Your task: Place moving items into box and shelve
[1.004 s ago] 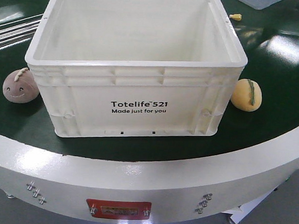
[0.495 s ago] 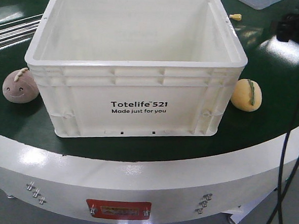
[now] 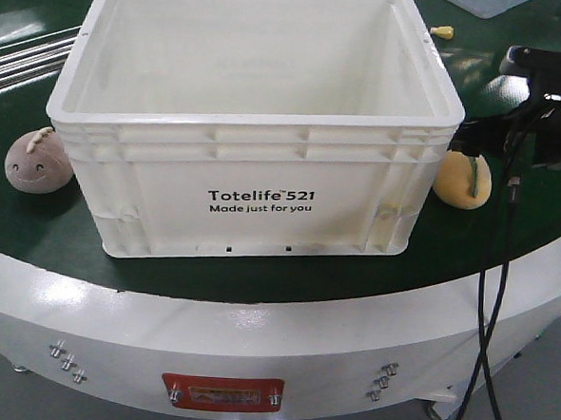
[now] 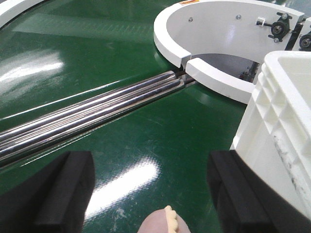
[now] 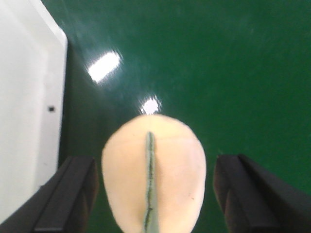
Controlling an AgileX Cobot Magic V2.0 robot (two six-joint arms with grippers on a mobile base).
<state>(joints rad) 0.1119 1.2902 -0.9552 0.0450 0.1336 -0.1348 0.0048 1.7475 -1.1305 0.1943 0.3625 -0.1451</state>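
Exterior front-facing view, contents: one box, white ribbed plastic with a thick rim, printed "Totelife 521 Made just for you", standing open-topped on the green table; bare white inner walls show, much of the bottom hidden behind the near rim; two plush toys, both outside the box on the green surface; mauve-brown toy, smiling face and beige sprout, just beside the box's left front corner; yellow-orange toy, green stripe, just beside the right front corner; one tiny yellow peg behind the box to the right, well apart from both toys; one bundle of steel rods at far left, number hard to count; one pale container corner cut off by the top edge; one red plate on the table's white front. Right gripper: fingers spread, yellow-orange toy between them, a narrow gap on each side; in the exterior view its black body hangs over that toy, cables trailing down. Left gripper: fingers spread wide, nothing pinched; only the top of the mauve-brown toy shows between them at the bottom edge, the rest cut off.
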